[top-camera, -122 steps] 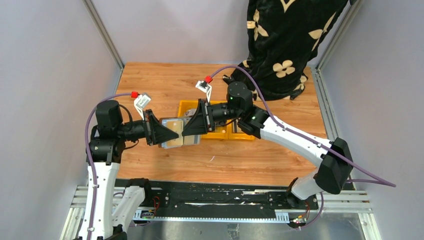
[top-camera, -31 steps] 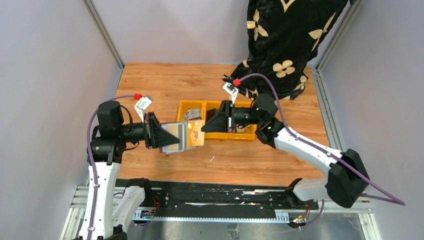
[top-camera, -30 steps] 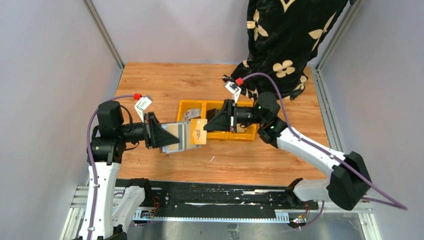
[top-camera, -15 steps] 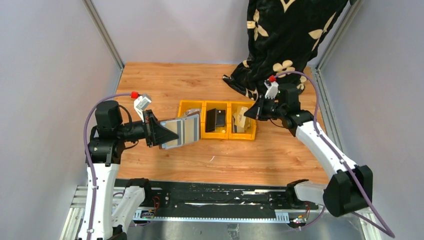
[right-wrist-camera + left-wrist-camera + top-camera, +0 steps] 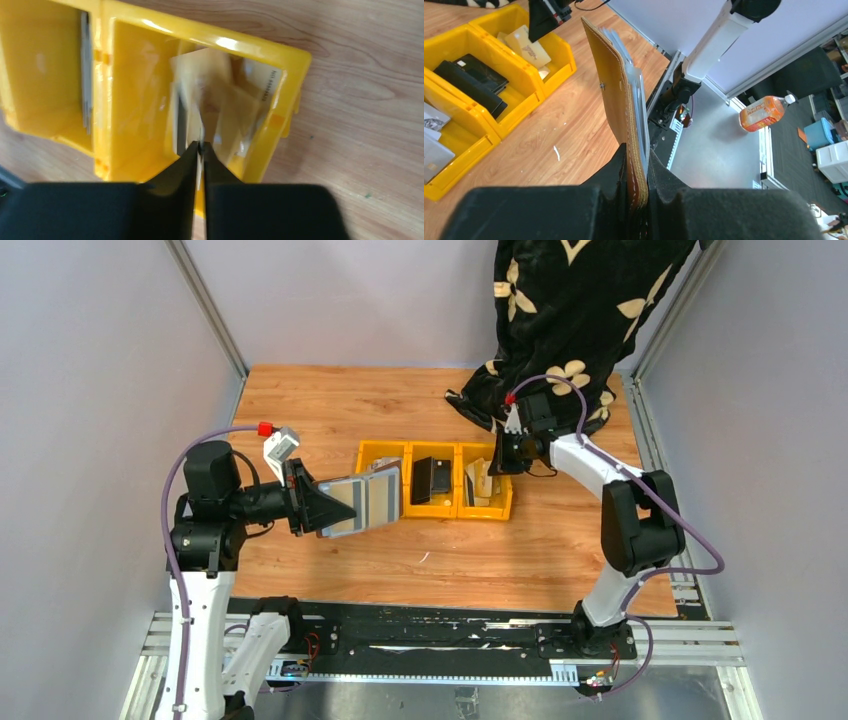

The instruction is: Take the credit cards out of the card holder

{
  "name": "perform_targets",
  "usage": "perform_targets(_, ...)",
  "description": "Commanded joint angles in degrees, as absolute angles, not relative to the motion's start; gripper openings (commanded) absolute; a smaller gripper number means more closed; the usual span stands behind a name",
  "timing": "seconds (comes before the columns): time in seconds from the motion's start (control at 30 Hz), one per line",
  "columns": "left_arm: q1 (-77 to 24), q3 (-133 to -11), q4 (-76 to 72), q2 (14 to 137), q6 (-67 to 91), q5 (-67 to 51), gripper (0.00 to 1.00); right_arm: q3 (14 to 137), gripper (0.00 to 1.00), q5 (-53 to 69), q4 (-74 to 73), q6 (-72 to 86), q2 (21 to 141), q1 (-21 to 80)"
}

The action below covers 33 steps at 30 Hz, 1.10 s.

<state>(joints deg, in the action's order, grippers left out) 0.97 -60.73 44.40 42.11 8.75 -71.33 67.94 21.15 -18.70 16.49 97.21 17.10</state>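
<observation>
Now, left gripper [image 5: 638, 165]: clamped on holder [image 5: 611, 85].
Right gripper [image 5: 200, 145]: narrow, pinching card [image 5: 200, 125].
Cards [image 5: 635, 80]: stiff, slick; I'd pinch exposed edges.

right wrist — credit cards [image 5: 220, 115] in tray [image 5: 150, 22] blurred | card holder [image 5: 616, 90] base hidden in left gripper [image 5: 638, 156]

The black left gripper [image 5: 636, 187] reaches sideways and squeezes the brown leather card holder [image 5: 611, 75]. The black right gripper [image 5: 200, 146] points down, fingers pinched together.
</observation>
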Motion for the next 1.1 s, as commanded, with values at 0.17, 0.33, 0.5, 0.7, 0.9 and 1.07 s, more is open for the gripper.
perform_targets(0.17, 0.7, -63.7, 44.0, 41.2, 8.7, -77.0, 0.09, 70.4, 0.5, 10.3, -20.3, 14.9, 88.4, 23.7)
perform_targets(0.33, 0.7, -64.4, 44.0, 40.7, 9.0, -78.1, 0.09, 68.3, 0.7, 28.4, -9.9, 21.7, 76.6, 25.6)
perform_targets(0.5, 0.8, -65.4, 44.2, 40.3, 8.6, -79.7, 0.09, 58.0, 0.72, 49.9, 18.2, 34.3, 67.2, 30.0)
perform_targets(0.7, 0.7, -65.9, 44.3, 40.5, 8.9, -80.7, 0.09, 52.4, 0.76, 53.6, 33.2, 39.4, 64.8, 40.2)
perform_targets(0.9, 0.8, -66.8, 44.2, 39.8, 10.0, -81.1, 0.09, 49.8, 0.76, 53.9, 47.3, 47.8, 67.0, 43.0)
perform_targets(1.07, 0.7, -67.1, 44.2, 39.6, 10.3, -81.3, 0.08, 49.2, 0.62, 54.2, 51.8, 50.7, 68.1, 44.3)
